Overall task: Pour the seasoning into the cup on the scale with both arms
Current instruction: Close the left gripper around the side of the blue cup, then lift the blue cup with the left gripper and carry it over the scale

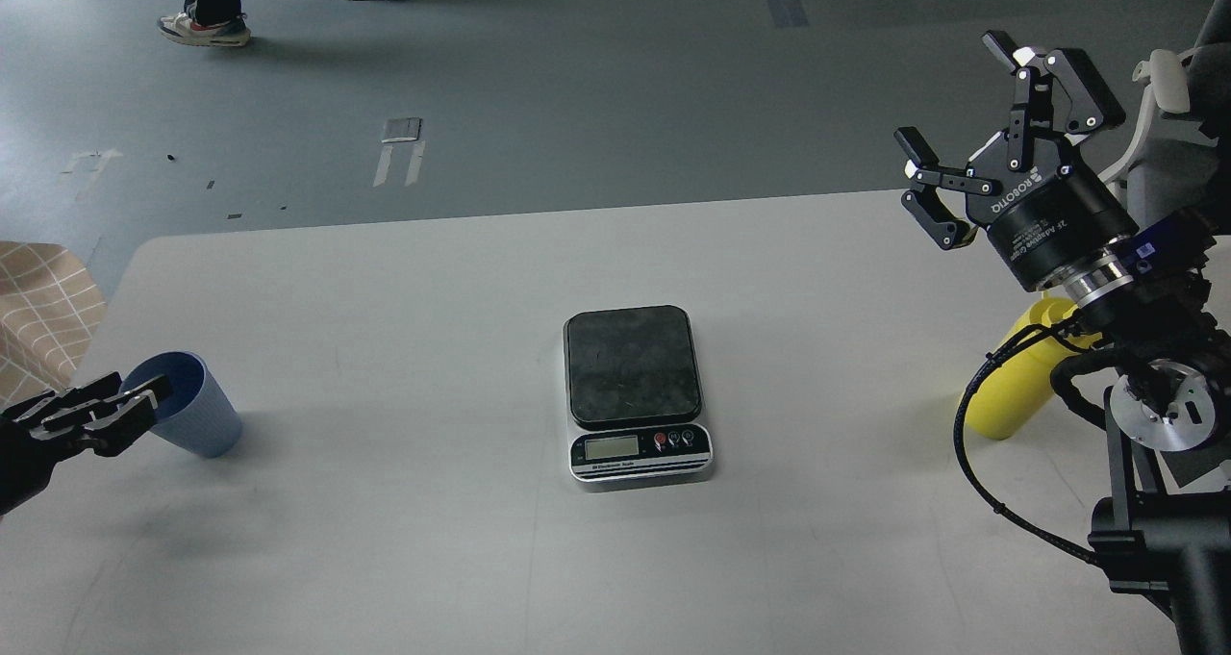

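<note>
A white table seen from above. At its centre sits the scale, platform bare. At the far left, the left gripper reaches the tilted blue-grey cup, fingers pressed onto its rim, likely to carry it to the scale. At the right, the right gripper hangs raised with fingers spread wide, holding nothing; the yellow seasoning bottle stands beneath that arm, partly hidden.
</note>
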Action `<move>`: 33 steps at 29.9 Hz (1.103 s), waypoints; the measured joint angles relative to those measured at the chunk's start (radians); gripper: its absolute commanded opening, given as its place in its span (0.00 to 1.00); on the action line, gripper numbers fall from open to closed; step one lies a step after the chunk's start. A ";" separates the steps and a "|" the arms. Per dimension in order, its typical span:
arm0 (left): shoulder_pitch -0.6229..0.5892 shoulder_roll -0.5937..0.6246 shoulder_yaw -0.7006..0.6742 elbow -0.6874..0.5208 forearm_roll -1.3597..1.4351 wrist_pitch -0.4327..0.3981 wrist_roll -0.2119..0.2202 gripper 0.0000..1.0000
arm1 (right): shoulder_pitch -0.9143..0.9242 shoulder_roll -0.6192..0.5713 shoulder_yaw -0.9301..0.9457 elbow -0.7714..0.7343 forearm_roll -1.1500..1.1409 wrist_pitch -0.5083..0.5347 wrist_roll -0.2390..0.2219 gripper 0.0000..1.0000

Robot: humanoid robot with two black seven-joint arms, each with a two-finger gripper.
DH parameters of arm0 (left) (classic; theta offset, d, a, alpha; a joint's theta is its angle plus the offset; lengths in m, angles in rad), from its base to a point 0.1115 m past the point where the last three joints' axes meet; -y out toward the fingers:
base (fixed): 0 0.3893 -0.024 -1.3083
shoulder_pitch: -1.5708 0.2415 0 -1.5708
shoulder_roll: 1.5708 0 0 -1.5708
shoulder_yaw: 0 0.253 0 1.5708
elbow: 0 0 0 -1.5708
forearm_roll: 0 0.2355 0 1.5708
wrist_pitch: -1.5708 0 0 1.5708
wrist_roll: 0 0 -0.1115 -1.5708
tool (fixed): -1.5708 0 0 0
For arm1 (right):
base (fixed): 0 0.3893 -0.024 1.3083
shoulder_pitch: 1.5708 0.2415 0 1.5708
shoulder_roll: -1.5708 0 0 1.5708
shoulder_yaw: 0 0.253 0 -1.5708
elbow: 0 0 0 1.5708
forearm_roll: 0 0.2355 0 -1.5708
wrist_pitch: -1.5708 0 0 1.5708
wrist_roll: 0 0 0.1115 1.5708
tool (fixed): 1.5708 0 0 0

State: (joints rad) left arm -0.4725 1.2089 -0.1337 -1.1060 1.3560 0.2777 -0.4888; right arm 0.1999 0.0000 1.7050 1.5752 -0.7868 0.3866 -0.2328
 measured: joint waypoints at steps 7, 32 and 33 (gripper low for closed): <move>0.000 -0.022 -0.003 0.000 -0.003 0.000 0.000 0.59 | -0.005 0.000 -0.004 0.002 0.002 0.000 0.000 1.00; 0.002 -0.023 0.002 0.003 0.023 0.004 0.000 0.00 | -0.019 0.000 -0.003 0.024 0.004 0.000 0.001 1.00; 0.002 -0.023 0.002 0.003 0.024 0.004 0.000 0.00 | -0.020 0.000 -0.003 0.025 0.004 0.000 0.001 1.00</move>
State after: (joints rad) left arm -0.4709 1.1856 -0.1318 -1.1030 1.3799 0.2819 -0.4887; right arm 0.1802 0.0000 1.7017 1.5998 -0.7830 0.3866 -0.2315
